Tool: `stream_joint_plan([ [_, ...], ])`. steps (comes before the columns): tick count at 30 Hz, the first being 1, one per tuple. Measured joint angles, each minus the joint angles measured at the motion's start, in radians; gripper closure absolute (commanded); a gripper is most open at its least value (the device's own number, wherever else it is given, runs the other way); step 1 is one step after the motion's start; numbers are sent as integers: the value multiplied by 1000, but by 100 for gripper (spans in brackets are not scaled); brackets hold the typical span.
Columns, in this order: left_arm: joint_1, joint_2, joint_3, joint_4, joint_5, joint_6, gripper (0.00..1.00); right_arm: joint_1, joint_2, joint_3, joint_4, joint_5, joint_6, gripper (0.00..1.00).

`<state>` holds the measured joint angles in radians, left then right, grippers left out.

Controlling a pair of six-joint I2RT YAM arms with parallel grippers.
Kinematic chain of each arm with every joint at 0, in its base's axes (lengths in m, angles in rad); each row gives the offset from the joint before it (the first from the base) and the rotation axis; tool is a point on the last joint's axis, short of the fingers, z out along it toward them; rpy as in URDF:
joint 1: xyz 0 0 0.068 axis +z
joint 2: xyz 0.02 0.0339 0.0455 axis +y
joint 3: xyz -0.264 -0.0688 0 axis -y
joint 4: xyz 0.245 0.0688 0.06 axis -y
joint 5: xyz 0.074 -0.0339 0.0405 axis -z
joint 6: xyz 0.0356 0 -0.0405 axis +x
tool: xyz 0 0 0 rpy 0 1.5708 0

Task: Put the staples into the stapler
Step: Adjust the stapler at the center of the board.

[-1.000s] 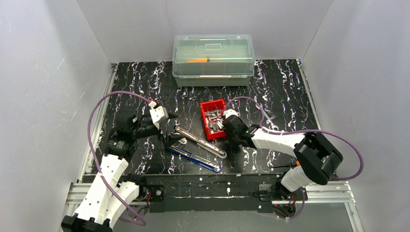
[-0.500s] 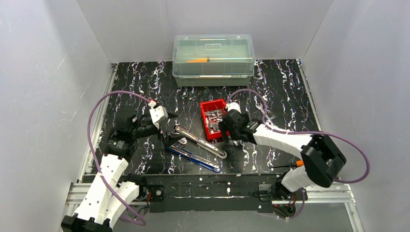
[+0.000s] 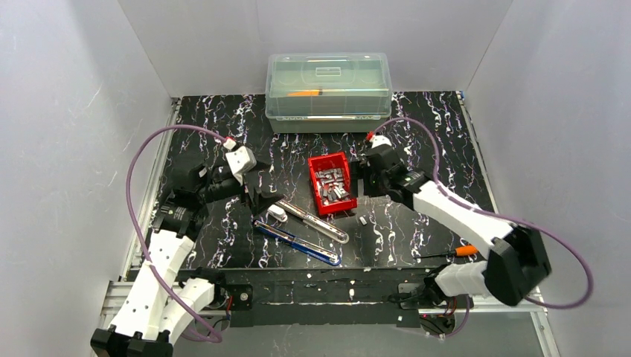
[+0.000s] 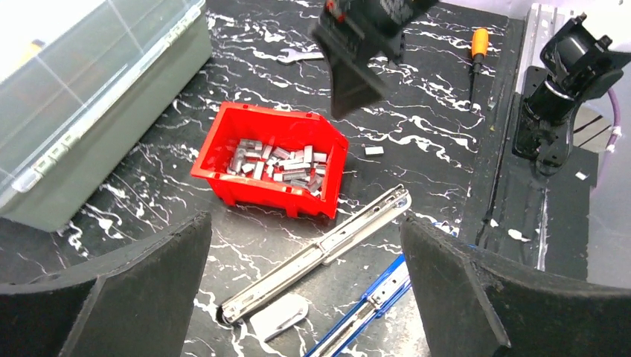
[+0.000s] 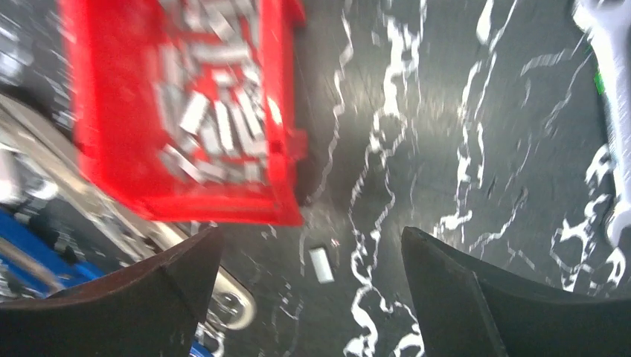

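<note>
Across the black, white-veined table (image 3: 439,134), a clear plastic storage box (image 3: 328,91) with its lid shut sits at the far edge, well apart from everything else. Both arms reach in toward the middle. The left gripper (image 3: 259,199) hangs over the left end of the stapler, fingers spread wide with nothing between them. The right gripper (image 3: 366,182) is just to the right of the red bin, also spread wide and empty.

The stapler (image 3: 312,221) lies opened flat near the table's front. Its silver magazine arm runs diagonally, and its blue base (image 3: 298,242) lies alongside it, nearer the arm bases. The red bin (image 4: 260,195) stands just behind the stapler's right end.

A screwdriver (image 3: 465,251) with an orange handle lies at the near right. A silver wrench (image 5: 612,97) lies on the table to the right of the bin.

The staples (image 4: 279,162) are heaped in the bin as many short silvery strips. One loose strip (image 3: 361,220) lies on the bare table, just off the bin's near right corner and touching nothing.
</note>
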<state>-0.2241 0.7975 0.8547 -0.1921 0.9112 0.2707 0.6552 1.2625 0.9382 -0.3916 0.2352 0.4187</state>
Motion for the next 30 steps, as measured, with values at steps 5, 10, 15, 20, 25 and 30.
stream_joint_plan([
  [5, 0, 44, 5, -45, -56, -31, 2, 3, 97, -35, -89, -29, -16, 3],
  [10, 0, 117, -7, -54, -107, -19, 2, 59, 48, -56, -103, -11, -68, 7],
  [15, 0, 233, -23, -38, -120, 47, 2, 85, 115, 18, -84, 16, -108, 15],
  [20, 2, 340, -13, -131, -110, 277, 2, 84, 259, 132, -51, 47, -132, 16],
  [25, 3, 315, -14, -327, -64, 572, 2, 84, 282, 182, -43, 51, -148, 19],
  [30, -1, 203, -98, -398, -31, 820, 2, 83, 277, 200, -23, 67, -163, 22],
])
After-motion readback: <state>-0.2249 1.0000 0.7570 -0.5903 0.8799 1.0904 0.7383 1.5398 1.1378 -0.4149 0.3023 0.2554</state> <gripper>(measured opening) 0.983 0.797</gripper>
